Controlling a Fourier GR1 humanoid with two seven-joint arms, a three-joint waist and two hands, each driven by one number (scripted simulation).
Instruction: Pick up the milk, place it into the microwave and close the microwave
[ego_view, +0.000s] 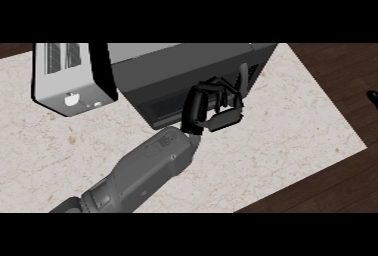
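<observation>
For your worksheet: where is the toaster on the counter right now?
In the head view, the toaster stands at the upper left of the marble counter, right beside the microwave, on its left.

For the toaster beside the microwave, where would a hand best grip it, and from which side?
Probably across the narrow body of the toaster, coming from above. Its slots face up and it is long and slim. The microwave stands close against one long side, so fingers have little room there.

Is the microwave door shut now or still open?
Shut, as far as the head view shows: the microwave door's front lies flush with the body, and the left hand rests against it, fingers curled. No milk is visible.
</observation>
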